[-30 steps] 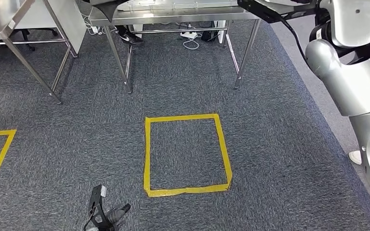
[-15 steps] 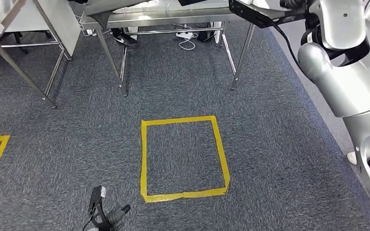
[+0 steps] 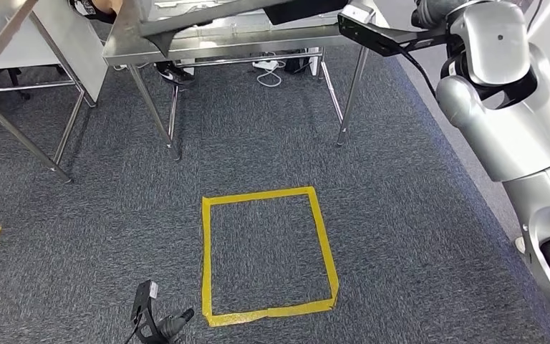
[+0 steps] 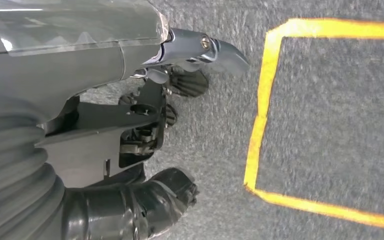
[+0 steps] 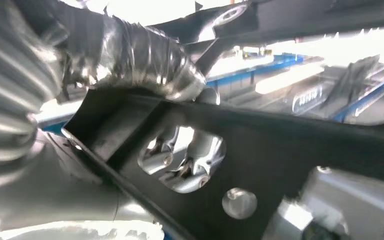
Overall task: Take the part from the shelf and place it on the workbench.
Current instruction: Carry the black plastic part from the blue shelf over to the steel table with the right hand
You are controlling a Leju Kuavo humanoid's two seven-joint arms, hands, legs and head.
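Gripping black part (image 5: 280, 150), right hand (image 5: 130, 55)

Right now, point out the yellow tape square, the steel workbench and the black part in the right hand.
yellow tape square (image 3: 206, 258): head view, on its left strip.
steel workbench (image 3: 243, 36): head view, on the front edge of its top.
black part (image 5: 300, 145): right wrist view, on its flat face beside the cutout.

right hand (image 5: 130, 55): thumb wrapped over upper edge of the part, gripping it
part (image 5: 280, 165): black flat plate, oval cutout at centre, round hole toward 5 o'clock
background: blurred, bright, blue frames toward 2 o'clock
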